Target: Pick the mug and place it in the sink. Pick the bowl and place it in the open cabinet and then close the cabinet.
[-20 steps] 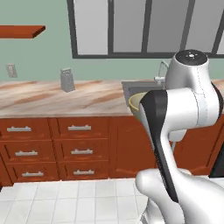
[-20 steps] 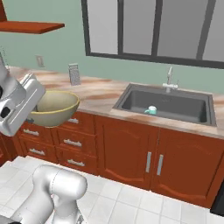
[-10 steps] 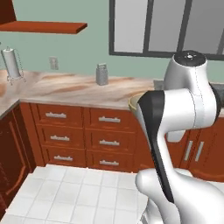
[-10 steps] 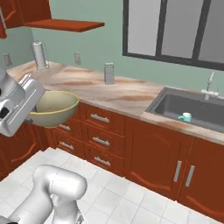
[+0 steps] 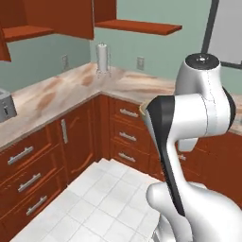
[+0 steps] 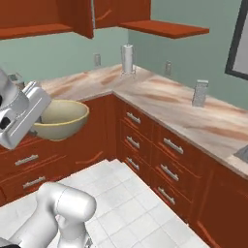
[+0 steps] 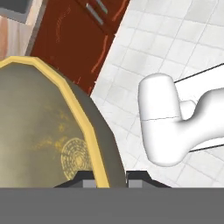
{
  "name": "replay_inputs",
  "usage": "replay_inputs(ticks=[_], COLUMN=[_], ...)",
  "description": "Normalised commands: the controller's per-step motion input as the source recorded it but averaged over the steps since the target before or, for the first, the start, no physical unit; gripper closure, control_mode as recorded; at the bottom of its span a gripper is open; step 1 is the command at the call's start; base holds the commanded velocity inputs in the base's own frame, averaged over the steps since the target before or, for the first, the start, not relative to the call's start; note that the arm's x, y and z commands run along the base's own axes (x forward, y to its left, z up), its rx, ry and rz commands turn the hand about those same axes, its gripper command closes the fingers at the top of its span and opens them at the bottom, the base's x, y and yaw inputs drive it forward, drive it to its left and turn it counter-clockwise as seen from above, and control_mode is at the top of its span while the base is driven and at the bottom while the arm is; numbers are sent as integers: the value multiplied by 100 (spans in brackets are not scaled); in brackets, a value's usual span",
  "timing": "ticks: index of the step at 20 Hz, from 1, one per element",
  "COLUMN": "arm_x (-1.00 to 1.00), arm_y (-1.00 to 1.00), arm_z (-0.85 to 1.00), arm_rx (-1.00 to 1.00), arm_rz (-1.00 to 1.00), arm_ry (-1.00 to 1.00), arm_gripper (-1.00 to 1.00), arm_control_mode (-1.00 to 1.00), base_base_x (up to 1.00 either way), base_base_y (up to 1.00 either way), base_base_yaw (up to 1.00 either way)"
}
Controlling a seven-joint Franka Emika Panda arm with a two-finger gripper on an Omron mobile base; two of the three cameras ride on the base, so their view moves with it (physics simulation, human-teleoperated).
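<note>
The tool [image 7: 105, 177] is clamped on the rim of the bowl [image 6: 59, 117], held aloft over the tiled floor beside the worktop [image 6: 160, 99], so I judge it wants level carrying up toward the cabinet [image 6: 82, 17].

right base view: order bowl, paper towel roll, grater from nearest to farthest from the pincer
1. bowl: rim held in the pincer, left side.
2. paper towel roll: counter corner, top centre.
3. grater: counter by the far wall, right.
</note>
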Motion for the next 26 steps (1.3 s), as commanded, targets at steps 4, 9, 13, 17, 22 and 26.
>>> replay_inputs(ticks=[4,9,13,17,22,26], arm_x=[0,0,0,0,0,0], arm_y=[0,0,0,0,0,0], arm_z=[0,0,0,0,0,0], arm_rx=[0,0,0,0,0,0], arm_rz=[0,0,0,0,0,0], arm_ry=[0,0,0,0,0,0], arm_gripper=[100,100,100,100,100,100], arm_control_mode=[100,100,100,100,100,100], base_base_x=[46,51,39,51,39,67], base_base_y=[-2,-38,-57,-65,-66,-2], base_base_yaw=[83,70,55,27,34,24])
